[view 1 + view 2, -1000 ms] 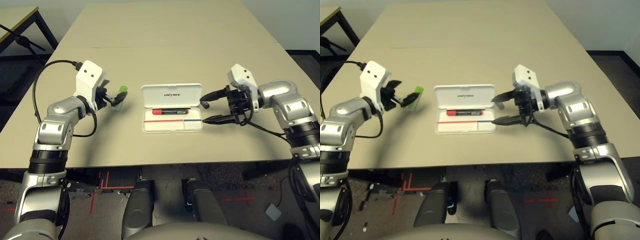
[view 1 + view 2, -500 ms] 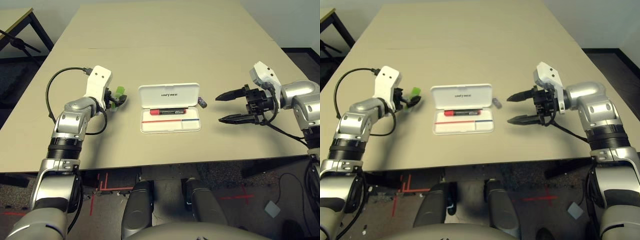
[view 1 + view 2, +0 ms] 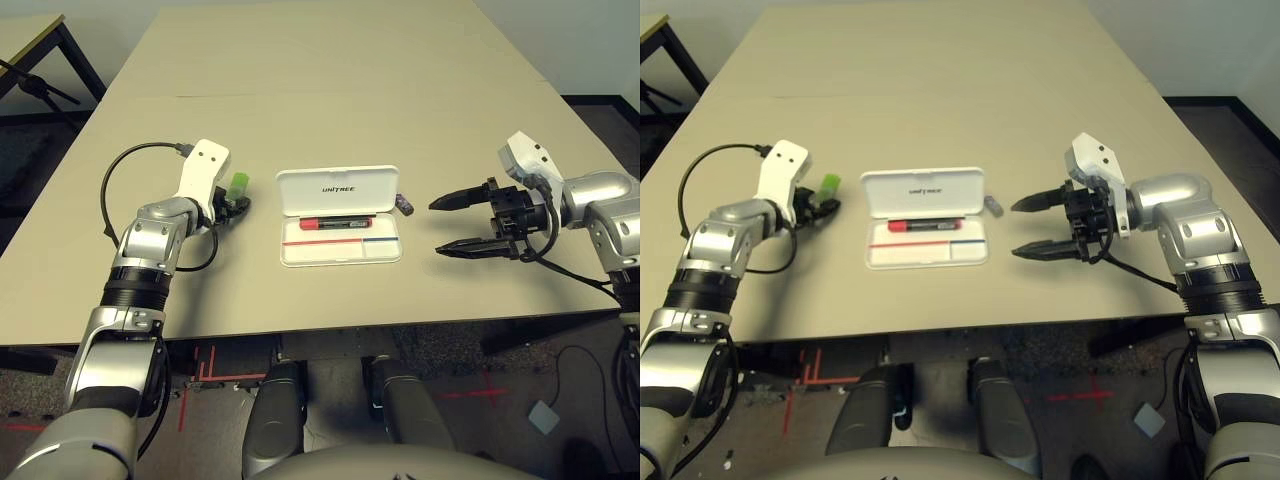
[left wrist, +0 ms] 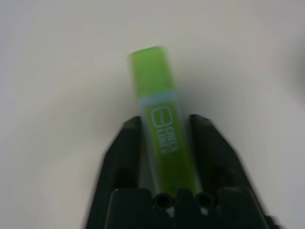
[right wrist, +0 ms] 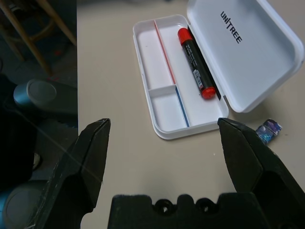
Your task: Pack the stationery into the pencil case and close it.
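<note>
The white pencil case [image 3: 340,248] lies open at the table's middle, its lid [image 3: 338,189] folded back. A black marker with a red cap [image 3: 338,222] lies in its rear compartment. Left of the case, a lime-green highlighter [image 4: 152,76] lies low on the table, and my left gripper [image 3: 234,203] is closing on its near end, a finger [image 4: 126,148] on each side. A tiny dark block [image 3: 404,205] sits on the table by the case's right rear corner. My right gripper [image 3: 437,228] hovers right of the case, open wide and holding nothing.
A dark metal-legged stand [image 3: 40,75] is off the table's far left corner. Bare tan tabletop [image 3: 330,90] stretches behind the case and in front of it up to the near edge.
My left gripper has come down over the highlighter and is closing on it. The right gripper has drawn back to the right, away from the case. The camera view has also shifted.
</note>
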`<control>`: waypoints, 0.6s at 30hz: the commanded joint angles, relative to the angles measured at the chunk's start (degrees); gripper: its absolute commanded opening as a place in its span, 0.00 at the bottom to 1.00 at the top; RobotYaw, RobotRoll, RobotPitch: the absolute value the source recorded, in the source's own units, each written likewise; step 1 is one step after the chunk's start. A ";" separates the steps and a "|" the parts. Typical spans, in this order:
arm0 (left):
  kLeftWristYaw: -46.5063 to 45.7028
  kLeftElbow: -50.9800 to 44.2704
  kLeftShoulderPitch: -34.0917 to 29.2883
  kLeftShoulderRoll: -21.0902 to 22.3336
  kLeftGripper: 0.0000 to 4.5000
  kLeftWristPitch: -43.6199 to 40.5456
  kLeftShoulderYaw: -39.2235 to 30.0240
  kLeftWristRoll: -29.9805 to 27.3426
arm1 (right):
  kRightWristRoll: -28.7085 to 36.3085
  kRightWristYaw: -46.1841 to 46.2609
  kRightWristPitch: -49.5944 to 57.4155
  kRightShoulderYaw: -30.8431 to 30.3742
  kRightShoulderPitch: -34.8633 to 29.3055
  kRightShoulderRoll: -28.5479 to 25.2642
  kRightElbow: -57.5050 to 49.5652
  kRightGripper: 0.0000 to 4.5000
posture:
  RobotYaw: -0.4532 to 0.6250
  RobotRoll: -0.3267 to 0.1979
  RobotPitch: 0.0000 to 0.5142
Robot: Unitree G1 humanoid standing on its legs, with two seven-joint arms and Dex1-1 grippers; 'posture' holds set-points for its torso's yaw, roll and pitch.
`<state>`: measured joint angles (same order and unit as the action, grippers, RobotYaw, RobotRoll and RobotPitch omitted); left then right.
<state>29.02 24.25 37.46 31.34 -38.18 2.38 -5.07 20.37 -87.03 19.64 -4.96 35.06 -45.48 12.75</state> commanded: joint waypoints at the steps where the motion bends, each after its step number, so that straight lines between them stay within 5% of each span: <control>1: 0.14 4.32 -0.40 -0.25 0.24 0.46 1.71 2.23 | 0.82 0.60 0.74 1.52 -0.43 -1.10 -0.94 1.00 | 0.38 0.62 0.32; 18: 5.25 -10.63 -8.10 8.38 0.24 -0.66 -0.61 1.84 | -0.74 -0.21 -2.48 0.16 3.04 1.30 5.26 1.00 | 0.47 0.62 0.29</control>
<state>33.51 15.14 30.92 38.48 -37.67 2.46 -3.51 20.16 -86.52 18.05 -4.04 37.91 -44.16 16.99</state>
